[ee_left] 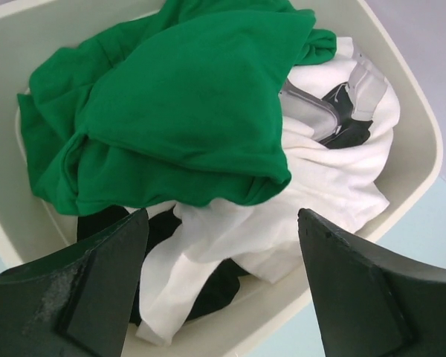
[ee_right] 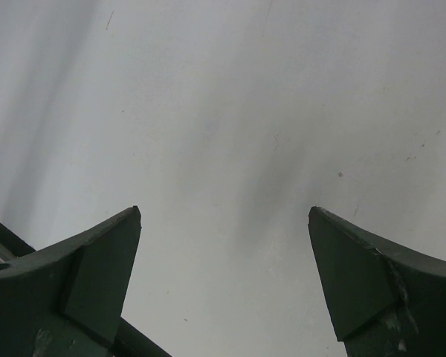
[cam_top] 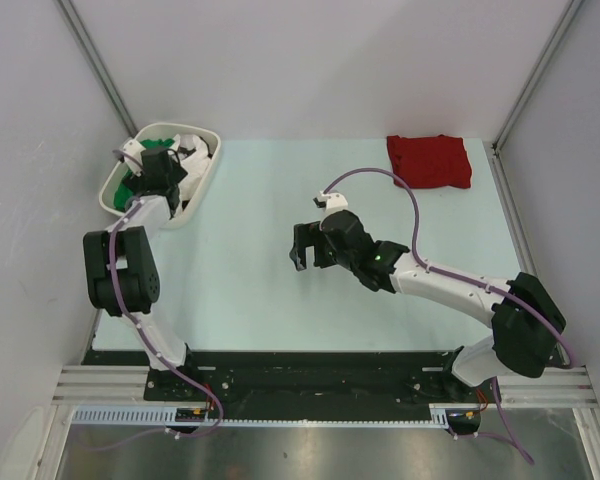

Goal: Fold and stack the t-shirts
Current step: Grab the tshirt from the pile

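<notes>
1. The left gripper [ee_left: 221, 286] hangs over the bin [ee_left: 420, 149] with its fingers spread wide, holding nothing. The green t-shirt [ee_left: 186, 111] lies crumpled on top, and white cloth [ee_left: 320, 193] sits right under it. If the fingers go down too low, they may pinch both and drag out the white one too.
2. The green shirt is all bunched up — it may come out twisted and be hard to lay flat.
3. The bin holds the green shirt, white cloth and some dark cloth [ee_left: 223, 286] at the bottom.
4. The red t-shirt [cam_top: 429, 160] is folded at the far right of the table [cam_top: 250, 290], well apart from the bin.
5. The right gripper [cam_top: 310, 247] is over bare table — fingers spread, holding nothing.
</notes>
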Controlling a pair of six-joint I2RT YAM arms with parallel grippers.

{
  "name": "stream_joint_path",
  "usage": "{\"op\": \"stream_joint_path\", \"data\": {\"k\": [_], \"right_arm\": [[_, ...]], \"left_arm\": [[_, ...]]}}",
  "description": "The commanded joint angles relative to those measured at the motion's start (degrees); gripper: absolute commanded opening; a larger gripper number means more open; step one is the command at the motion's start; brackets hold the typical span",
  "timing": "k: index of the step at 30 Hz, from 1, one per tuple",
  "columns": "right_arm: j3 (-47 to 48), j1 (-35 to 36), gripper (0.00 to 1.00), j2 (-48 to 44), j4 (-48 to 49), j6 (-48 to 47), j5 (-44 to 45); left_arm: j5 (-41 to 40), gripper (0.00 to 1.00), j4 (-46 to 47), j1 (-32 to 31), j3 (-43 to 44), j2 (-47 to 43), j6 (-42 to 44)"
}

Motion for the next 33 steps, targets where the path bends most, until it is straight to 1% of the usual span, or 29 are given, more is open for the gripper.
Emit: {"op": "stream_joint_path", "data": {"k": [1,6,9,10,12,13,15,16,17,18,19,22,28,31,32,33], "right_arm": [[0.26,0.13,1.0,0.76,2.79,-0.4,-0.57],[0.26,0.13,1.0,1.99,3.93,-0.4,-1.45],[0.26,0.13,1.0,3.05,4.19,-0.23,-1.71],[0.26,0.13,1.0,3.57,4.28,-0.05,-1.89],[0.26,0.22,1.0,4.02,4.37,0.13,-1.98],[0.26,0.31,1.0,4.19,4.46,0.21,-2.24],[0.26,0.48,1.0,4.72,4.63,0.3,-2.33],[0.26,0.48,1.0,4.81,4.81,0.3,-2.5],[0.26,0.57,1.0,4.98,5.07,0.39,-2.5],[0.26,0.66,1.0,5.07,5.16,0.39,-2.5],[0.26,0.66,1.0,5.16,5.25,0.48,-2.85],[0.26,1.1,1.0,5.25,5.51,0.74,-3.29],[0.26,2.68,1.0,3.84,5.16,1.09,-2.86],[0.26,4.17,1.0,2.88,4.28,1.62,-2.24],[0.26,5.31,1.0,2.44,4.02,1.62,-1.89],[0.26,5.84,1.0,2.09,3.84,1.62,-1.37]], "left_arm": [[2.2,0.86,1.86,1.91,3.96,2.64,0.68],[2.91,0.86,3.09,2.79,4.67,4.49,1.21],[3.61,0.79,3.62,3.58,4.67,4.93,0.86],[3.78,0.73,3.8,3.76,4.75,5.01,0.68],[4.31,0.65,4.41,4.11,4.76,5.01,0.59],[4.31,0.57,4.5,4.11,4.76,4.93,0.5],[4.31,0.47,4.85,4.2,4.76,4.66,0.5],[4.31,0.37,4.94,4.2,4.67,4.14,0.5],[4.23,0.31,5.29,4.2,4.15,3.79,0.42],[4.14,0.22,5.47,4.2,3.79,3.44,0.24],[4.22,0.0,5.64,4.2,3.35,2.56,-0.11],[5.01,0.0,7.13,4.37,0.37,0.8,-1.69],[8.53,0.0,11.26,4.37,-8.68,-6.23,-6.35],[10.37,0.0,13.98,4.29,-15.09,-11.84,-10.64],[10.81,0.0,15.04,4.2,-18.67,-13.43,-11.62],[12.12,0.0,15.83,4.11,-20.28,-16.4,-12.41]]}}
